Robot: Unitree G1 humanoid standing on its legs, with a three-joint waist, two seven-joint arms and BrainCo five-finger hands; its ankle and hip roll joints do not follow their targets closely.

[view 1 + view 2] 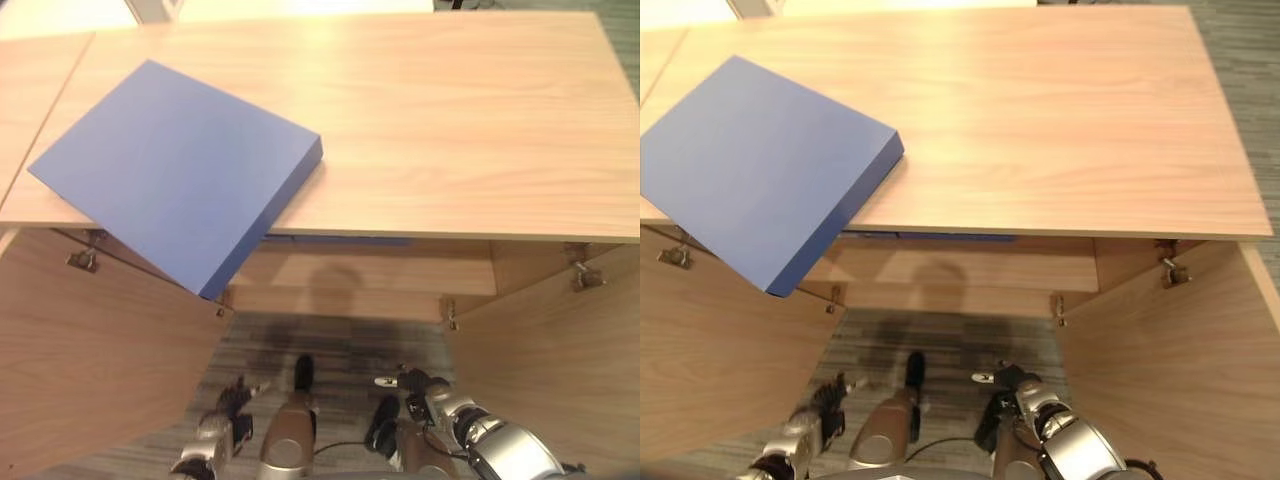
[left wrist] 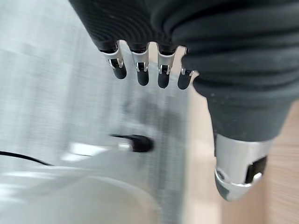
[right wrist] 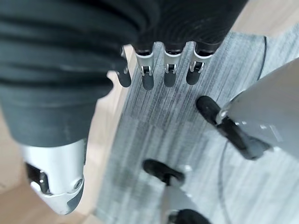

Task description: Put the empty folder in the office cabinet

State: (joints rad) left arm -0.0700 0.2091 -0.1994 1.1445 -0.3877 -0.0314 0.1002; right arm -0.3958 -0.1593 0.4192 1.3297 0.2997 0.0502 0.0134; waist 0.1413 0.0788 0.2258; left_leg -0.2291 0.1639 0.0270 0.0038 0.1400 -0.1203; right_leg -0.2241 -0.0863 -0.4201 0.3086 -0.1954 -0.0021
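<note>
One blue folder (image 1: 175, 170), thick and box-shaped, flat on the wooden cabinet top (image 1: 450, 120), set askew toward the left, one corner jutting well past the front edge above the left door; untouched by either hand. Two cabinet doors, left door (image 1: 90, 350) and right door (image 1: 560, 350), both swung open, hinges showing under the top. Interior partly visible between them: a pale wooden shelf (image 1: 380, 272), with a thin strip of something blue just under the front edge of the top, too little of it seen to identify. Left hand (image 1: 232, 402) low near the floor, well apart from the folder, fingers (image 2: 142, 70) straight and hanging loosely side by side in its wrist view, holding nothing. Right hand (image 1: 420, 385) likewise low over the grey striped floor (image 1: 350, 345), fingers (image 3: 168, 70) straight and relaxed in a row, thumb apart, holding nothing. Progress, as judged: access to the cabinet ready, doors already open; folder not yet picked up. Remaining: raising a hand to the top, taking the folder by its overhanging corner or edge, lowering it and sliding it onto the shelf inside. Roughly an early stage, with the whole transfer still to do.
</note>
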